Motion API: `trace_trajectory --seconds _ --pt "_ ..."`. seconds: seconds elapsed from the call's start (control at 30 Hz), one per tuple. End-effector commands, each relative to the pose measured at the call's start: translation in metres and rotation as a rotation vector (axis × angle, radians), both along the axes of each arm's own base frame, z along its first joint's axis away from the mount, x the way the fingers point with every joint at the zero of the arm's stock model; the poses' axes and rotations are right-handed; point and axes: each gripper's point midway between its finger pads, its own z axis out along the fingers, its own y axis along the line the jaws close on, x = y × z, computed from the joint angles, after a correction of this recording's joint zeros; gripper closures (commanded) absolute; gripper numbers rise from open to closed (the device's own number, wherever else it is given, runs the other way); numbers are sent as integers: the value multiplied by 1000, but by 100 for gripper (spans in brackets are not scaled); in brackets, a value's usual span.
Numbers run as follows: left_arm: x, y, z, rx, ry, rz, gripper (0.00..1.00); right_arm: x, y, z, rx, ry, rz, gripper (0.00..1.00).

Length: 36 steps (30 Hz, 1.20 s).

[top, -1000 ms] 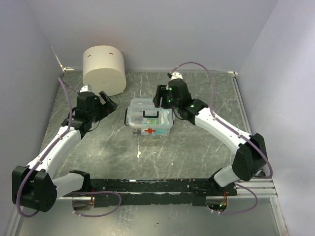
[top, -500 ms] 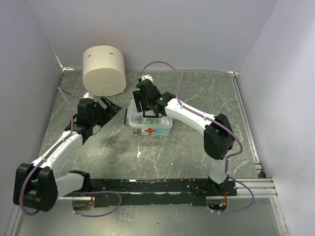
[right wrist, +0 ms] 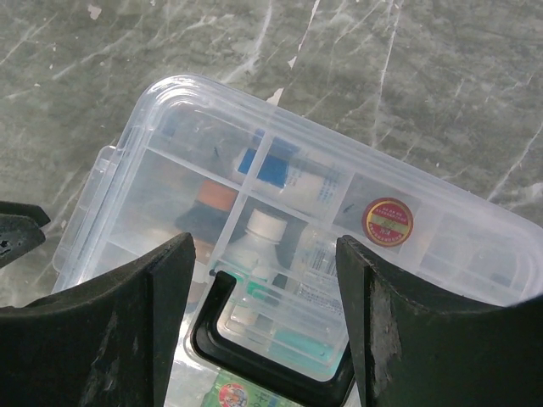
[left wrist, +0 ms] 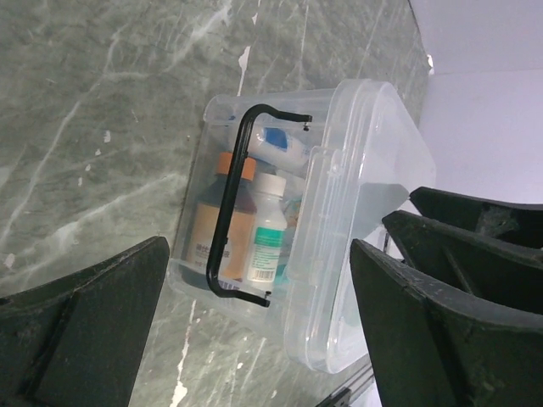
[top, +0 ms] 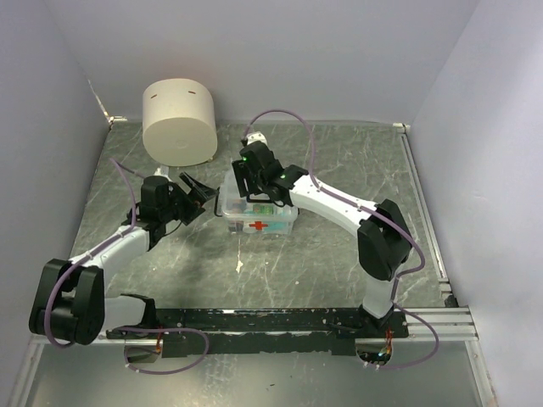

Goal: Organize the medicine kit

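Note:
The medicine kit (top: 259, 216), a clear lidded box with a red cross (top: 257, 225) on its front, stands mid-table. My left gripper (top: 197, 193) is open just left of the kit, apart from it. In the left wrist view the kit (left wrist: 365, 153) and its black handle (left wrist: 227, 212) lie beyond my open left gripper (left wrist: 261, 246). My right gripper (top: 253, 185) hovers open over the kit's back half. In the right wrist view the lid (right wrist: 204, 136) shows bottles beneath, and the handle (right wrist: 254, 366) lies between the fingers of my right gripper (right wrist: 265, 254). Nothing is held.
A large cream cylinder (top: 178, 121) stands at the back left, close behind my left arm. Grey walls enclose the table on the left, back and right. A black rail (top: 254, 320) runs along the near edge.
My right arm has shifted left above the kit's lid, its jaws widening. My left gripper has moved nearer the kit's left side.

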Motion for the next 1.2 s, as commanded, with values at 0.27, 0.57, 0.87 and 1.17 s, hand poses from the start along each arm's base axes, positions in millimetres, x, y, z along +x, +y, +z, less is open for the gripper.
trace_trajectory --seconds 0.27,0.57,0.87,1.17 --pt "15 -21 11 -236 7 8 0 -34 -25 -64 -128 173 7 34" --pt "11 -26 1 -423 74 68 0 -35 -23 -63 -104 174 3 35" --pt "5 -36 27 -595 73 37 2 -35 -19 -62 -87 176 3 35" --pt "0 -24 11 -347 85 36 9 -38 -14 -56 -45 179 19 35"
